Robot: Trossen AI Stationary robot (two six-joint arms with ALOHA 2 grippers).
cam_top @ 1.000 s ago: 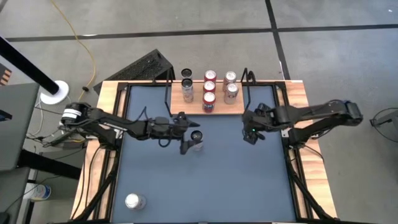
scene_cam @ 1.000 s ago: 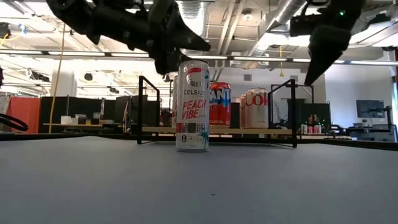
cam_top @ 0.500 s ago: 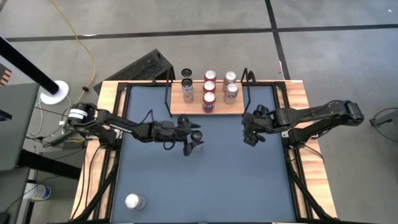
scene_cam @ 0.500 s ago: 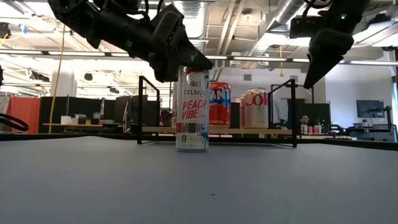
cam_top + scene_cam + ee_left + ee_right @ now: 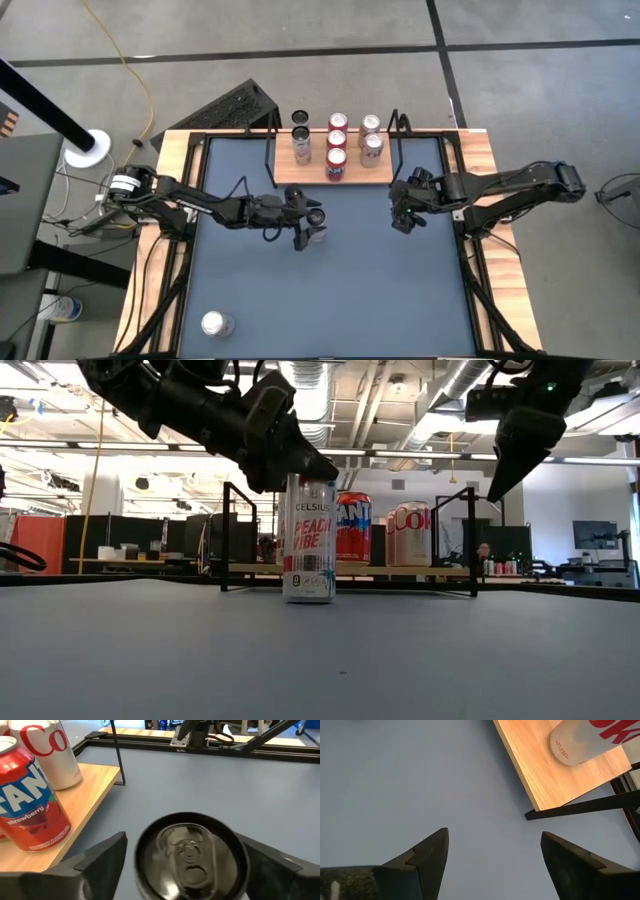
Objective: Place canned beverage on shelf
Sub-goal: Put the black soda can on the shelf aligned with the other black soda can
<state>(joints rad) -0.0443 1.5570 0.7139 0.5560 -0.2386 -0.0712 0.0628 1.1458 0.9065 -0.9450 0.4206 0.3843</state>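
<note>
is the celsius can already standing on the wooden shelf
No, the Celsius can stands on the blue table in front of the shelf.

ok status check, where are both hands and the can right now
Left hand open, fingers straddling the Celsius can on the table. Right hand open, hovering empty by the shelf. Shelf front edge free ahead.
</note>
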